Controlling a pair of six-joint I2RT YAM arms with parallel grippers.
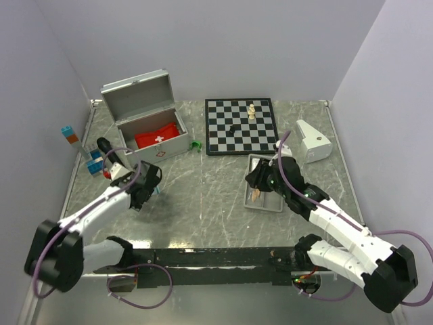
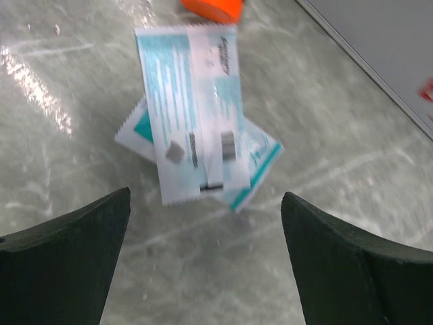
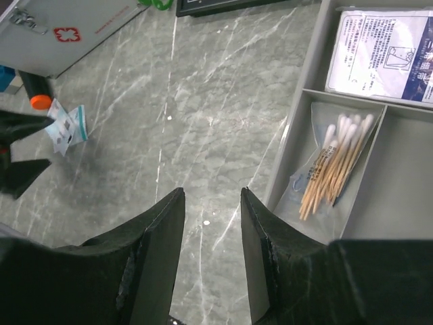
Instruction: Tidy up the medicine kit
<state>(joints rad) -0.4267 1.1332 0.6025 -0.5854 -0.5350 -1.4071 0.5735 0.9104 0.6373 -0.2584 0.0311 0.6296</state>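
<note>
The medicine kit (image 1: 142,115) is a silver case standing open at the back left, with its red white-cross pouch (image 1: 160,137) inside. Its front with the red mark (image 3: 66,34) also shows in the right wrist view. My left gripper (image 2: 205,196) hovers open in front of the case, just above the table. Two teal-and-white sachets (image 2: 196,122) lie overlapping ahead of its fingers. My right gripper (image 3: 212,193) is open and holds nothing, over bare table beside the grey tray (image 3: 292,128).
The tray holds a bag of cotton swabs (image 3: 335,166) and a printed packet (image 3: 389,54). A black bottle with an orange cap (image 3: 40,101) lies near the sachets. A chessboard (image 1: 240,125), a white object (image 1: 313,141), blue blocks (image 1: 95,162) and a green piece (image 1: 196,145) sit farther back.
</note>
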